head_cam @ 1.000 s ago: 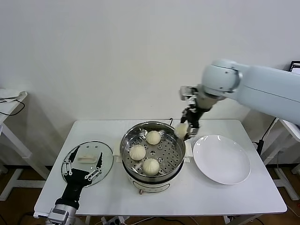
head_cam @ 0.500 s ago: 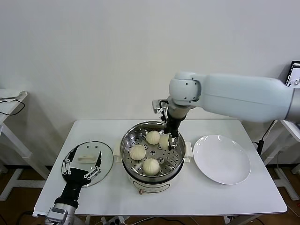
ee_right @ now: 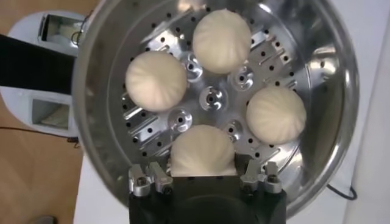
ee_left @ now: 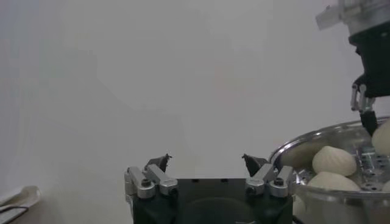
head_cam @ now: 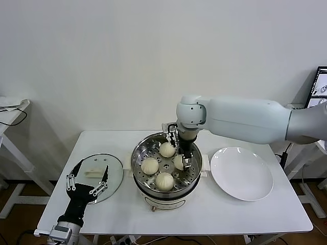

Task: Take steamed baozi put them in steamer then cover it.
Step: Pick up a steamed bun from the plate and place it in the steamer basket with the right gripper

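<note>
Steel steamer rim around gripper fingertips

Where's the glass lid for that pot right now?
The cover lies flat on the table's left side in the head view, beside the steamer, with the open left gripper above it.

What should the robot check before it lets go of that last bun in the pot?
1. Fourth baozi is gripped by the right gripper above the perforated tray: ok.
2. Three other baozi sit apart from the drop spot: ok.
3. Bun touching the tray yet: cannot tell.
4. Steamer stands upright on the table: ok.
5. Plate has no buns left: ok.
6. Glass lid lies flat beside the steamer, with the open left gripper over it, ready for covering: ok.
</note>
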Tool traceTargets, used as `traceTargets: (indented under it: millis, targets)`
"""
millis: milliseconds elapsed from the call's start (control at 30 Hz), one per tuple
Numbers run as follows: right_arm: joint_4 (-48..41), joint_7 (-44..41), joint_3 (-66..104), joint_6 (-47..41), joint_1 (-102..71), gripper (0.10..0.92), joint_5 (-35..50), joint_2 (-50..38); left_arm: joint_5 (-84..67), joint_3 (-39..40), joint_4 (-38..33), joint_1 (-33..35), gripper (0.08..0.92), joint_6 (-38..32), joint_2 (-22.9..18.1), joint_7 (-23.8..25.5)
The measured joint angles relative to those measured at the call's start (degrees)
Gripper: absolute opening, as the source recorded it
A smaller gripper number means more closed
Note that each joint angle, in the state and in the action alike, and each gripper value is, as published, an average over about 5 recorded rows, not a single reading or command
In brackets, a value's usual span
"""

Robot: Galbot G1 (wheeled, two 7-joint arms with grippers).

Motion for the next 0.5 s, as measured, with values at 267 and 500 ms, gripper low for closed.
traceTargets:
  millis: [267, 500]
  targets:
    - [-1.31, 0.06, 1.13, -0.04, -2.47, 0.758, -1.88, 0.37, -0.01, 0.04, 0.25, -0.16, 0.823, 0.00, -0.10, 0.02]
    - [-1.32, -0.08, 3.31, 0.04, -3.20, 0.822, -2.13, -0.52, 0.12, 0.10, 0.73, -0.11, 0.823, -0.02, -0.27, 0.02]
